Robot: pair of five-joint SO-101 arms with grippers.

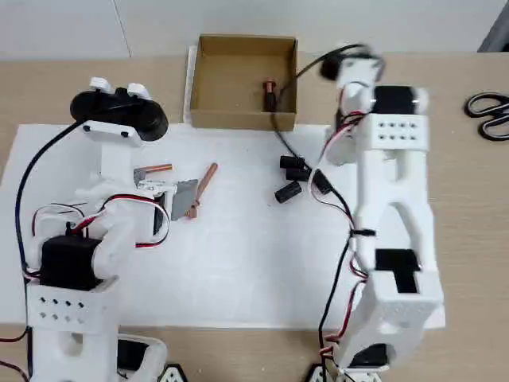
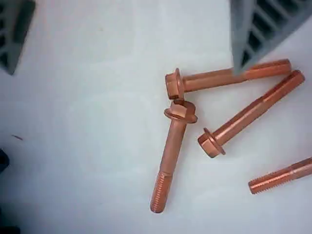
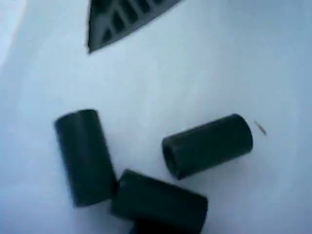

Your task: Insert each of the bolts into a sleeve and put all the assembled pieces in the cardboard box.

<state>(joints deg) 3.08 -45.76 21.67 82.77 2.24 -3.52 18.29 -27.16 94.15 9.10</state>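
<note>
The left jaws gape over the bolts (image 2: pixel 173 141), so I'd centre them on one shank clear of its neighbours; whether the right jaws above the sleeves (image 3: pixel 207 144) are open, I can't tell.

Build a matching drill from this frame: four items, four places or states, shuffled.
1 bolts
2 sleeves
3 cardboard box
4 scissors

A on bare table, at the high view's right edge
B black, clustered on the white sheet
C holds one assembled piece
D copper, loose on the sheet

Pairs: 1-D, 2-B, 3-C, 4-A
</note>
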